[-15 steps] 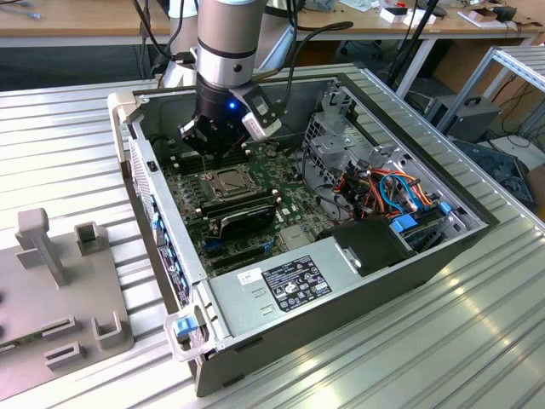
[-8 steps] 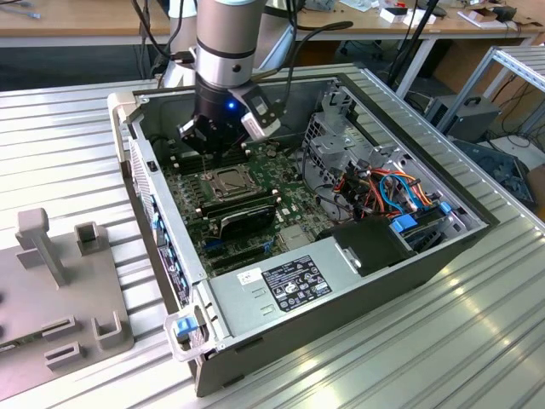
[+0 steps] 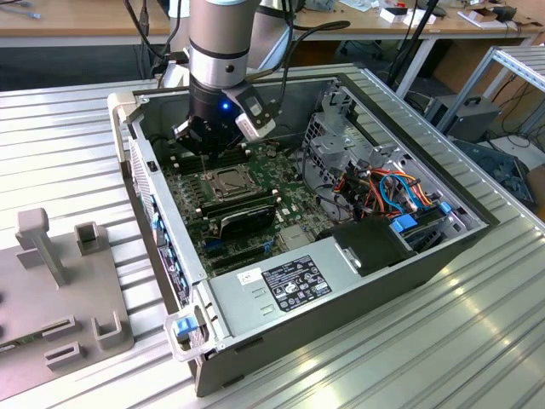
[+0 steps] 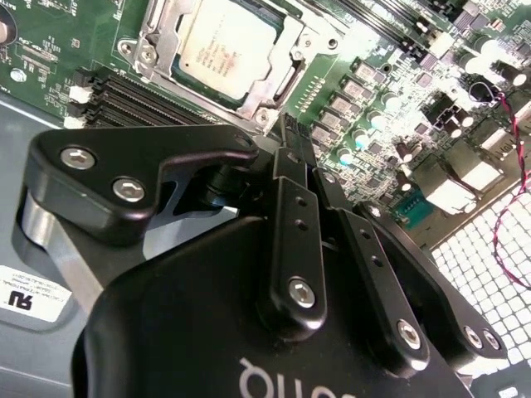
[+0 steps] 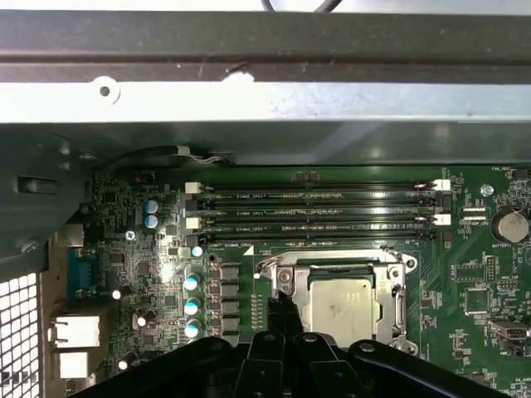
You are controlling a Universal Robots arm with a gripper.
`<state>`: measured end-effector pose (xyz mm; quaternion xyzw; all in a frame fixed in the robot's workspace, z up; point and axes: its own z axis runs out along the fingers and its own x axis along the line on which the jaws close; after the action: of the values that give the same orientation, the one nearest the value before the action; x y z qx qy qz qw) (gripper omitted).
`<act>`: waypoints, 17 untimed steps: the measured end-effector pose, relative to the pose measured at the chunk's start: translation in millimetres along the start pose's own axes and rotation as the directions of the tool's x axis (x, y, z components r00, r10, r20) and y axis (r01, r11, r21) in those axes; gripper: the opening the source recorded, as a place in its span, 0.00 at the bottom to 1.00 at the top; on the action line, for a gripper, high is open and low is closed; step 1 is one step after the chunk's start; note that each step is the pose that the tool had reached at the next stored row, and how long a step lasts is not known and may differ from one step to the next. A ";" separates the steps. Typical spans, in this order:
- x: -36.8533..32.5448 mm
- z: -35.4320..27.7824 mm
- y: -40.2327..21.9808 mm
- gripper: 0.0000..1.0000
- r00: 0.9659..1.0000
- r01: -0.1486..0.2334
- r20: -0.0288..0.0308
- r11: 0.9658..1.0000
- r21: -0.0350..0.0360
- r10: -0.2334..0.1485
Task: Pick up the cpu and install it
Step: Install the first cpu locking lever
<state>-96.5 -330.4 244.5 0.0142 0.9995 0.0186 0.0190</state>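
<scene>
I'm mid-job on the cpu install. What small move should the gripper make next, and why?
Probably a short straight lift clear of the motherboard. The cpu already lies flat inside the socket frame, and the gripper, shut and empty, hangs just beside the frame's edge.

The arm was built as a thick round tube, silver-grey, with a darker grey ring around it. Below the ring a black part was fitted, and a small blue light was lit on it. A small box, white and black, was fixed to its side. A black cable was hung by the arm. In the second wrist view the gripper was made of black metal, with smooth rounded links and two long thin fingers. Round silver screws were set into the links. White letters were printed on the black body, and a shiny silver round piece was seen beside one link.
</scene>
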 end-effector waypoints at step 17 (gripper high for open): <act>24.7 -0.4 5.1 0.11 1.000 0.001 0.021 1.000 -0.005 -0.001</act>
<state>-121.0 -324.6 244.1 0.0141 0.9993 0.0207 0.0295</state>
